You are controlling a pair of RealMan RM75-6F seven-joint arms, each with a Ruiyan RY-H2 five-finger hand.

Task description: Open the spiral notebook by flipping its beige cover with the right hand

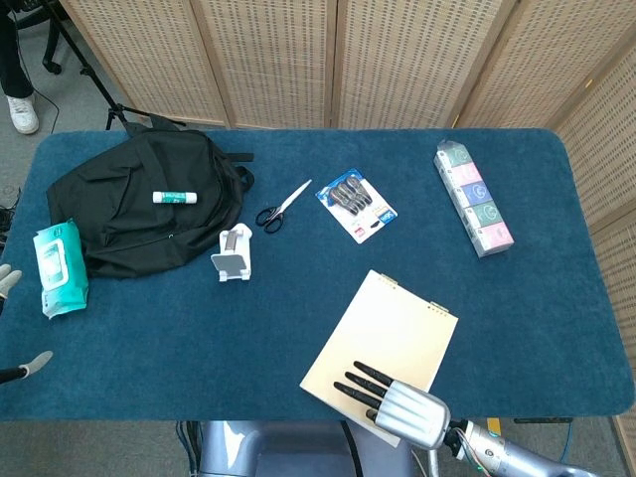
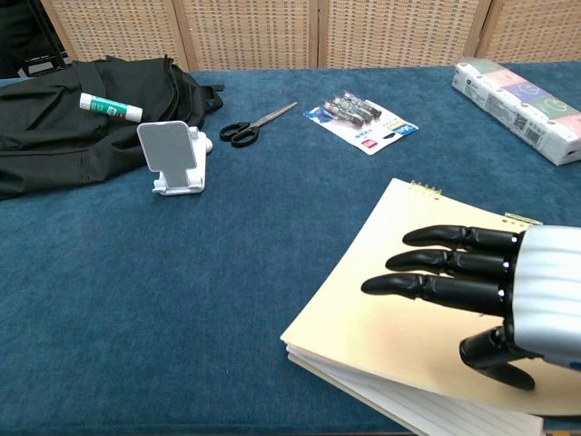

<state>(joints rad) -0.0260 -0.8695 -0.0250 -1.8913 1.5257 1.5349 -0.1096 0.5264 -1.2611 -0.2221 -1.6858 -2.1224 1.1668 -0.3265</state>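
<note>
The spiral notebook lies at an angle near the table's front edge, right of centre, with its beige cover on top. In the chest view the cover stands a little off the lined pages at its near left corner. My right hand is over the notebook's near end, its dark fingers stretched flat and apart across the cover. The thumb curls at the cover's near edge; whether it is under the cover is hidden. Only three pale fingertips of my left hand show at the far left edge, wide apart and holding nothing.
A black backpack with a glue stick on it fills the back left, and a wipes pack lies beside it. A white phone stand, scissors, a pen pack and a tissue pack lie further back.
</note>
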